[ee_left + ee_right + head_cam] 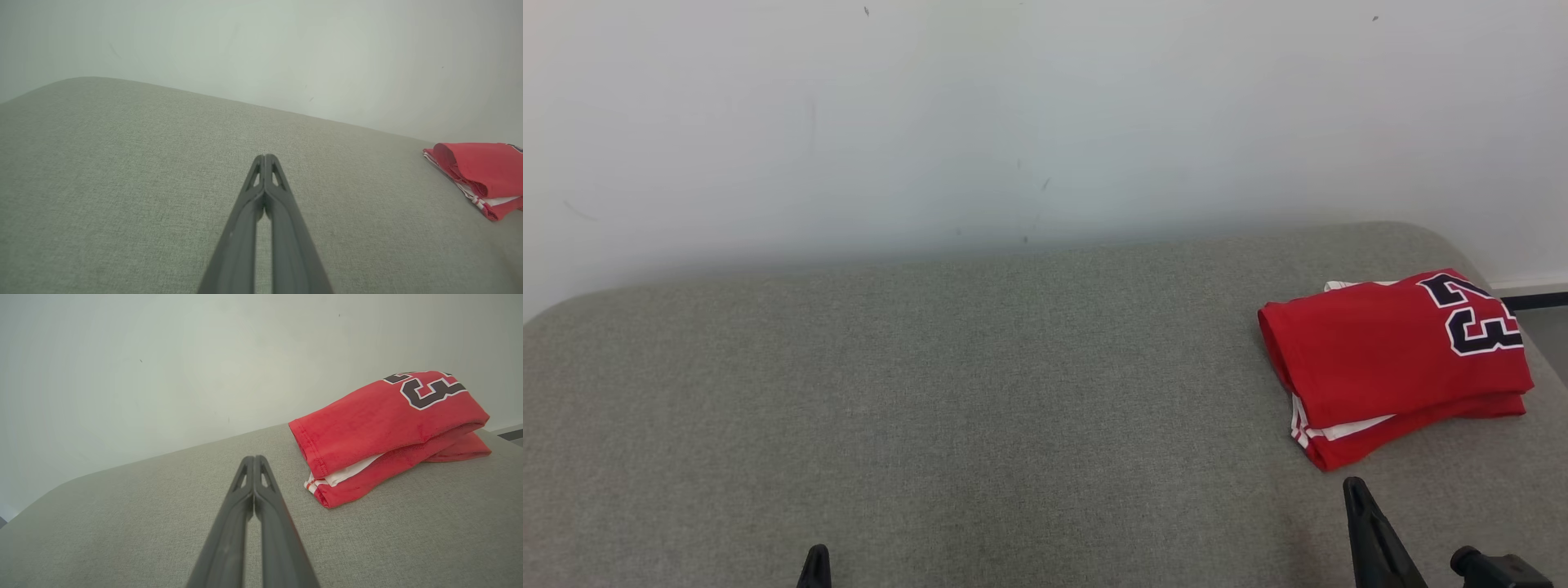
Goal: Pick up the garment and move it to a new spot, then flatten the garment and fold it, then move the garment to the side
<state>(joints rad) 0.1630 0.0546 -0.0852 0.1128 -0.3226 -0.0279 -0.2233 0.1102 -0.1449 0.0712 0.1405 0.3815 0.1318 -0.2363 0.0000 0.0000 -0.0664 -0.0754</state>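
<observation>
The garment (1396, 359) is a red jersey with white trim and a dark number, folded into a compact stack at the right end of the grey fabric surface (980, 408). The left wrist view has the garment (482, 175) at its far right, and the right wrist view has the garment (384, 428) up close. My right gripper (1356, 490) is shut and empty, just in front of the stack and apart from it; its fingertips (254, 459) press together. My left gripper (817, 555) sits at the bottom edge, shut on nothing, fingertips (265, 157) closed.
A pale wall (1013, 122) rises directly behind the surface. The surface's rounded right end (1503, 278) lies just past the garment, with floor and a dark baseboard strip (1535, 300) beyond. Bare grey fabric stretches left of the stack.
</observation>
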